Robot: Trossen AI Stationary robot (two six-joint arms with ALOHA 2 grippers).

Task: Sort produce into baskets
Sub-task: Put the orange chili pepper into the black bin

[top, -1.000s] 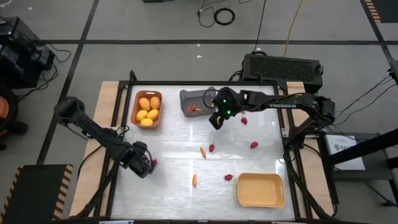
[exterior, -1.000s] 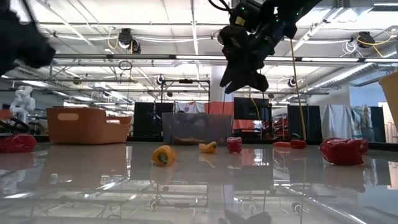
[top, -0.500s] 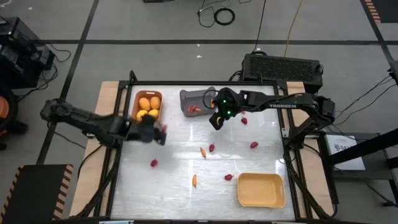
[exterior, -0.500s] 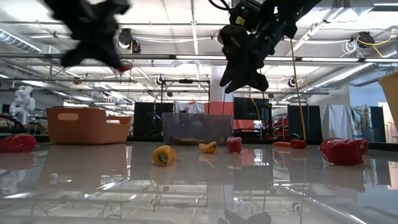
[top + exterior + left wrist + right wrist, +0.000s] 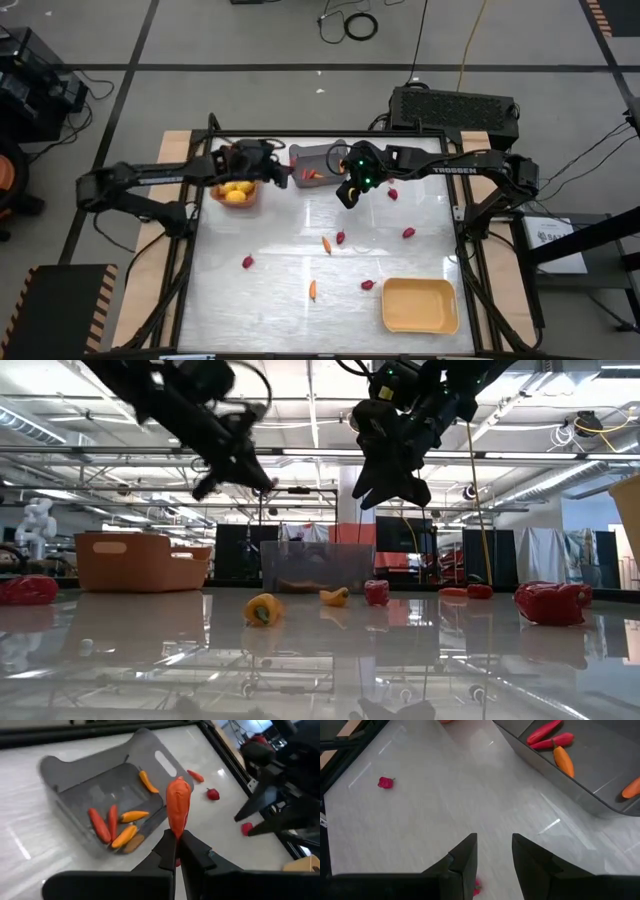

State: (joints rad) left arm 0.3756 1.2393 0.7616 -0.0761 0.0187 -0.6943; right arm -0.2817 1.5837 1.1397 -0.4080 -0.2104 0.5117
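Now | left hand (image 5: 176, 851) clamped on pepper (image 5: 178, 806) near grey bin (image 5: 75, 770) | right hand (image 5: 492, 852) apart

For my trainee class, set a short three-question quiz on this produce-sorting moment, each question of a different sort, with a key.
1. True or false: the left gripper carries an orange-red pepper.
2. Which bin holds the yellow-orange fruits?
A. the dark grey basket
B. the orange-brown basket
C. the pale yellow basket
3. Fill in: the jaws of the right gripper are ____ and hold nothing.

Key
1. True. In the left wrist view its jaws pinch the pepper's lower end, near the dark grey basket.
2. B. The pale yellow basket holds nothing; the grey one holds slim peppers.
3. Open. It hangs above the table beside the grey basket.
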